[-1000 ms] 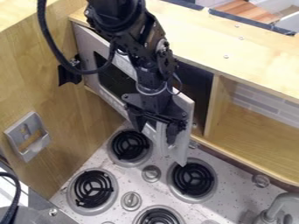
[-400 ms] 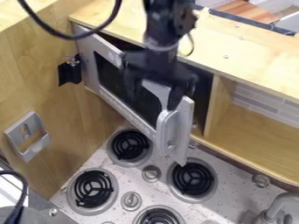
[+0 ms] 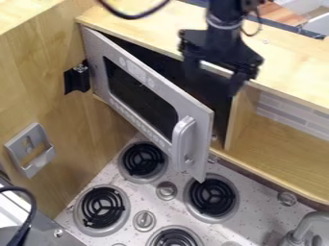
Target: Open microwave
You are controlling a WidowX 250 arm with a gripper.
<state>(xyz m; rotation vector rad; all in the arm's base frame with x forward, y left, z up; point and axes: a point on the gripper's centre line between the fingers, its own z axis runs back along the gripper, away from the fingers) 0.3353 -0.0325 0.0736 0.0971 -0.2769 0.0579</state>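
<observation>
My gripper (image 3: pixel 215 79) hangs above the opening of the microwave's compartment, up and to the right of the door handle, its two fingers spread with nothing between them. The silver microwave door (image 3: pixel 147 81) stands swung outward from its left side, with the dark interior (image 3: pixel 215 96) showing behind it. The pale handle (image 3: pixel 183 144) is near the door's free right edge, apart from the gripper.
Stove burners (image 3: pixel 212 196) and knobs (image 3: pixel 166 190) lie below the door. An open wooden shelf (image 3: pixel 279 149) is at the right, under the wooden counter top (image 3: pixel 289 67). A wooden side wall (image 3: pixel 83 139) stands left; a faucet (image 3: pixel 308 223) is lower right.
The gripper has moved up and to the right, away from the handle and door edge it was in front of. The door has stayed in about the same swung-out position.
</observation>
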